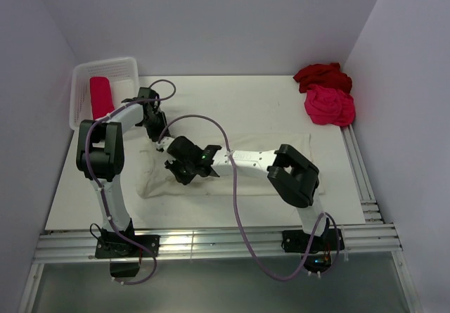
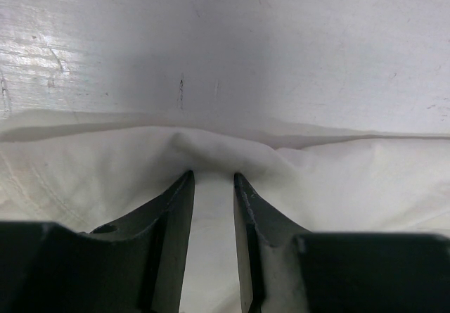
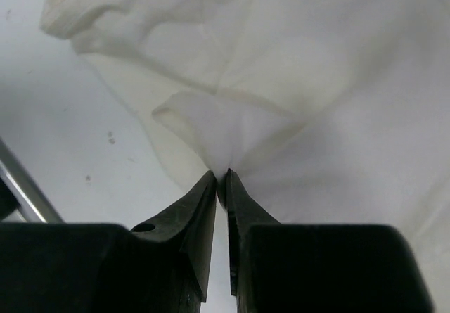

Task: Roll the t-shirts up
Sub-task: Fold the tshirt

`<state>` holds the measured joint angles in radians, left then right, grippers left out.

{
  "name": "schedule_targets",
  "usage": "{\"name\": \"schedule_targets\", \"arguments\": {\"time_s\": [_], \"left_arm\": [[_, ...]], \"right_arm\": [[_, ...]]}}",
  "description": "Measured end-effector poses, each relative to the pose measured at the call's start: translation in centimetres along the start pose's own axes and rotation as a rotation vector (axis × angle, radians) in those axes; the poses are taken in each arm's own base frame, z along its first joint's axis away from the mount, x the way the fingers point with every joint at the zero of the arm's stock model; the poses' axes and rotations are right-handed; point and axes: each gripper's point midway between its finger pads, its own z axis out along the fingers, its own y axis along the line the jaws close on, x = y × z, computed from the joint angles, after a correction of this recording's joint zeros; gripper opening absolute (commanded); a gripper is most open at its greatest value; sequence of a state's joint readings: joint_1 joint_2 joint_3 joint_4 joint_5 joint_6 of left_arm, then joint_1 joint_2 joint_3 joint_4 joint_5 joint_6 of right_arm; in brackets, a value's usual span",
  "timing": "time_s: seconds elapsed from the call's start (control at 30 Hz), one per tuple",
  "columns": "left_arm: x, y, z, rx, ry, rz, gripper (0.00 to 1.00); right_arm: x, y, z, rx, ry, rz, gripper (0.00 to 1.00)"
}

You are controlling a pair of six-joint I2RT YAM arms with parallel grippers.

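The right gripper (image 3: 220,174) is clamped on a raised fold of the cream-white t-shirt (image 3: 330,81) at table centre. At its 11 o'clock the left gripper (image 2: 212,176) is part open over the shirt's far edge, probably to lift one end for rolling. Beyond, at 1 o'clock, the pink-red t-shirt (image 1: 329,105) and dark red t-shirt (image 1: 322,77) lie heaped, apparently awaiting their turn.

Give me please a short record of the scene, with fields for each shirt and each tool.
cream-white shirt: spread on the table centre
left tool: part open over its far left edge
right tool: shut on a fold of it
rolled pink shirt: in the basket
dark red shirt: heaped, far right corner
loose pink shirt: heaped beside it
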<state>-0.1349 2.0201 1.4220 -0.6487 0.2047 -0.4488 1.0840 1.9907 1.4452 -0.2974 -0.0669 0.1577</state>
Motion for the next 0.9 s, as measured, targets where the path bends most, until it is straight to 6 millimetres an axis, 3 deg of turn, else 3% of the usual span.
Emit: {"name": "schedule_targets", "arguments": {"time_s": [0.17, 0.27, 0.3, 0.4, 0.57, 0.67, 0.73, 0.9], "left_arm": [[0.0, 0.0, 0.0, 0.0, 0.0, 0.0, 0.35], [0.0, 0.0, 0.0, 0.0, 0.0, 0.0, 0.35], [0.0, 0.0, 0.0, 0.001, 0.0, 0.0, 0.35], [0.0, 0.0, 0.0, 0.0, 0.0, 0.0, 0.35], [0.0, 0.0, -0.1, 0.001, 0.001, 0.0, 0.36], [0.0, -0.2, -0.2, 0.007, 0.004, 0.0, 0.4], [0.1, -0.4, -0.2, 0.016, 0.01, 0.001, 0.42], [1.2, -0.9, -1.0, 0.031, 0.049, -0.001, 0.49]], "right_arm": [[1.1, 1.3, -0.2, -0.053, 0.043, -0.031, 0.19], [1.8, 1.4, -0.3, -0.057, 0.065, -0.052, 0.32], [2.3, 1.4, -0.4, -0.056, 0.078, -0.058, 0.42], [3.6, 1.4, -0.7, -0.054, 0.12, -0.076, 0.51], [4.4, 1.3, -1.4, -0.052, 0.143, -0.056, 0.54], [3.3, 1.1, -3.0, -0.081, 0.113, 0.009, 0.53], [1.3, -0.1, -4.7, -0.092, 0.06, 0.081, 0.53], [-3.7, -7.3, -8.3, -0.019, -0.084, 0.251, 0.54]]}}
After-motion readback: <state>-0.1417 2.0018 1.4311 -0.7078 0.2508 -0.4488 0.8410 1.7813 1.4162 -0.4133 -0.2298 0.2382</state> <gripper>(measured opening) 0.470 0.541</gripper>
